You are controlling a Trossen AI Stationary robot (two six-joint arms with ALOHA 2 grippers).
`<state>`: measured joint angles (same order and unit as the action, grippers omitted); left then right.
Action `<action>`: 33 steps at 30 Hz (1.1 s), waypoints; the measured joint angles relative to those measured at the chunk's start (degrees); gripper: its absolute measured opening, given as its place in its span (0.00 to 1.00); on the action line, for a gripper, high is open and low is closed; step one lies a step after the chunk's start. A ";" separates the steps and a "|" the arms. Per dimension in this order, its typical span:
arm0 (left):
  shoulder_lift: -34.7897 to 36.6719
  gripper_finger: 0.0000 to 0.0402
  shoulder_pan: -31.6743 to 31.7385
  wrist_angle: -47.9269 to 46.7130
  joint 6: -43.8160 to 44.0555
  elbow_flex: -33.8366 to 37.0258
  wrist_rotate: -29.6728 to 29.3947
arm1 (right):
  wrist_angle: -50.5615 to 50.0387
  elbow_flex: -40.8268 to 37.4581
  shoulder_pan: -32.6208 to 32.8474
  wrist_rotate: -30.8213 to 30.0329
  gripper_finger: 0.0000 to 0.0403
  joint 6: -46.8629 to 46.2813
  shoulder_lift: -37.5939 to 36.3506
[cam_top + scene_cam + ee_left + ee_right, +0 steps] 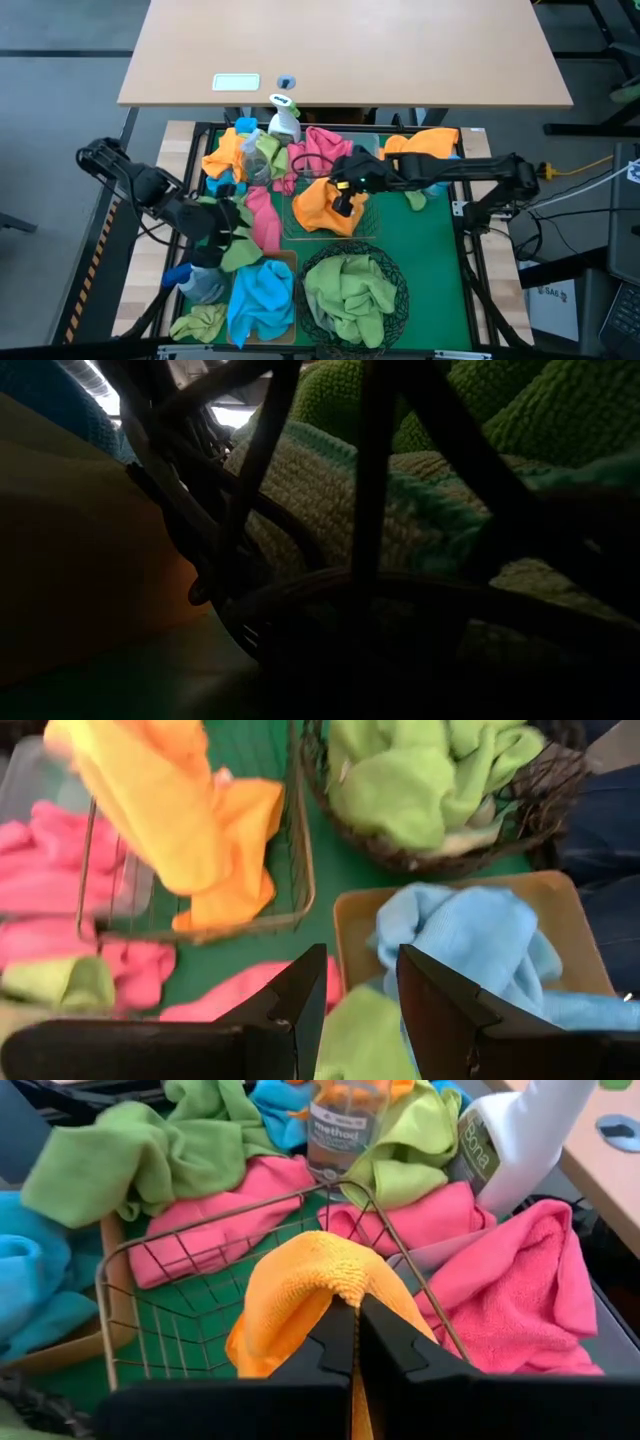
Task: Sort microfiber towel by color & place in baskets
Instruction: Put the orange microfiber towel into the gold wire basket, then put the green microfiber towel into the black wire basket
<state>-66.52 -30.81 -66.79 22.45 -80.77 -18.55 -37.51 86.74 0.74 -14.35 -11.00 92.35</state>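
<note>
My right gripper [345, 205] is shut on an orange towel [325, 205] over the rectangular wire basket [370, 225] at the table's middle. My left gripper [235, 235] hovers at the far edge of the tan bin [285, 262] with nothing between its fingers. The tan bin holds a blue towel [260, 295]. The round black wire-mesh basket [400, 300] holds green towels. A clear bin [600, 1350] beyond the wire basket holds pink towels [520, 1280]. My left gripper is empty, its two fingertips apart above the green towel [350, 1035]. The fingers slant down from the table's left. The green towel lies below the gripper by the tan bin's edge. My right gripper pinches a fold of the orange towel [335, 1285] between its shut fingers [385, 1345]. The fingers slant down from the table's right. The towel drapes over the fingertips and hangs below them, its lower end [225, 895] down in the wire basket.
A white spray bottle [285, 120] and a clear bottle [335, 1125] stand among loose pink, green, orange and blue towels at the far left. Another orange towel [425, 145] lies at the far right. Bare green mat [430, 250] shows at the right.
</note>
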 joint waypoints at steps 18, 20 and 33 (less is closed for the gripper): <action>0.33 0.29 0.33 -10.68 7.57 0.00 1.66 | -0.05 -0.02 -0.03 5.49 0.31 -0.52 0.59; 0.33 0.29 0.33 -10.70 8.53 0.00 1.71 | -0.05 -0.02 -0.03 5.47 0.37 -0.55 0.59; 0.09 0.29 0.33 -11.86 19.57 2.77 3.49 | -2.42 -0.02 -0.03 9.71 0.50 -0.67 0.53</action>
<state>-66.42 -30.48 -78.65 42.02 -78.01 -15.06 -39.93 86.72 0.71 -4.64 -11.67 92.88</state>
